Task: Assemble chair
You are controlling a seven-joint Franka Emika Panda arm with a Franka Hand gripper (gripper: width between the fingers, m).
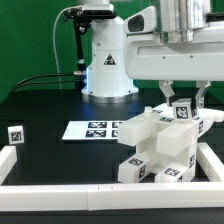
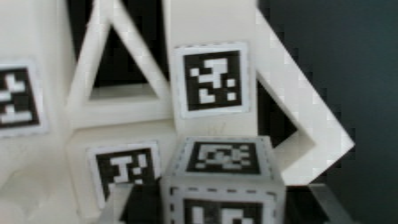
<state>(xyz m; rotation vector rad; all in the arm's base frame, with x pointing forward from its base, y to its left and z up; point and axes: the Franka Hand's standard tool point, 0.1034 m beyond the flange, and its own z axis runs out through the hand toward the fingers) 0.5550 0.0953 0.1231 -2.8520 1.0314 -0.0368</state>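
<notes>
A: Where's the chair (image 1: 158, 150) sitting?
B: On the desk (image 1: 45, 100), right beneath my fingers (image 1: 172, 100).
A: And the fingers?
B: Narrow, one each side of its top tagged block (image 1: 183, 113). They're gripping it.

Black tabletop (image 1: 40, 110) with white border rails (image 1: 50, 195) round the edge, and a plain green backdrop (image 1: 30, 40) well behind the jaws. The marker board (image 1: 90, 129) lies flat, off from the jaws toward the exterior view's left.

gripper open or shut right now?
Shut on the chair's top block, apparently: in the exterior view the gripper fingers flank its tagged top with no visible gap. Wrist view shows the finger edges at the bottom.
</notes>
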